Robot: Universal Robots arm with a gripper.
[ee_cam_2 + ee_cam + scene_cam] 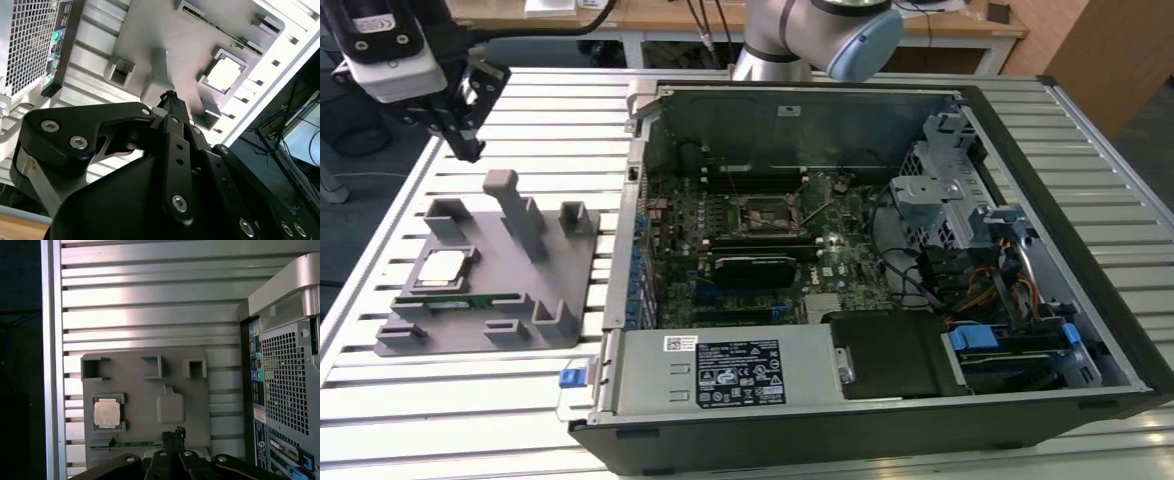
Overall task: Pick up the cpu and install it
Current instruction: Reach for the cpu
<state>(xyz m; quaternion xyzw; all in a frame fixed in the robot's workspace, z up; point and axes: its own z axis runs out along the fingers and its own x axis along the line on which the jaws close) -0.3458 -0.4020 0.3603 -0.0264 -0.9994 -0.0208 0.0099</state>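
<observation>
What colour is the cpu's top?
The cpu top is pale silver-grey with a thin tan rim, clearest in the first wrist view.

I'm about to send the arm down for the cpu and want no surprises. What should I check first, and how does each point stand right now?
1. Part seated: ok, the cpu lies flat in its recess on the grey fixture.
2. Nothing carried: ok, the gripper holds nothing.
3. Jaws open for a grasp: not ok, they are shut.
4. Lined up over the cpu: not ok, the gripper is offset from it.
5. Access: ok, the computer case is open and the socket is exposed.
6. Socket latch raised: cannot tell.
</observation>
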